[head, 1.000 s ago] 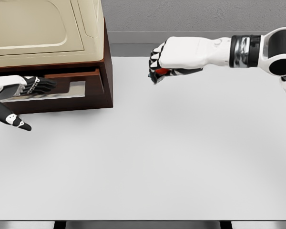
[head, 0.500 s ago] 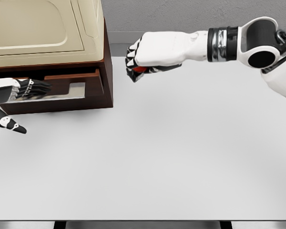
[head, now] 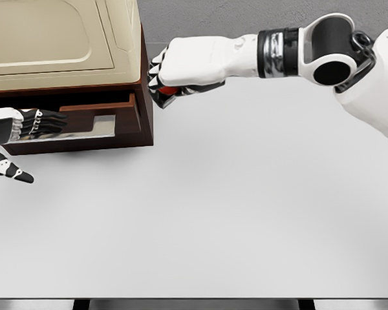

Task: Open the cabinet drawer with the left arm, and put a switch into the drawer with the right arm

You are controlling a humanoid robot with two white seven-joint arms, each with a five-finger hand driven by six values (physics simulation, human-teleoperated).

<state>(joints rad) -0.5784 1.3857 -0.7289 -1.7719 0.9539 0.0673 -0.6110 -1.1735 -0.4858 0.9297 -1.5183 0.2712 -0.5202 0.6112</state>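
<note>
Here the red switch (head: 169,91) sits clenched inside the right hand (head: 174,72).

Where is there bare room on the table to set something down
Most of the white table is bare, from the cabinet rightward and toward the near edge. It is crowded at the far left: left hand at the open drawer, right hand holding something red beside the cabinet.

One cabinet (head: 64,71) stands at ten o'clock on the single white table (head: 213,213), with one drawer (head: 84,123) pulled open. Two hands are in sight: the left hand (head: 26,126) at nine o'clock, the right hand (head: 181,68) at twelve. One small red switch (head: 168,91) shows between its fingers.
</note>
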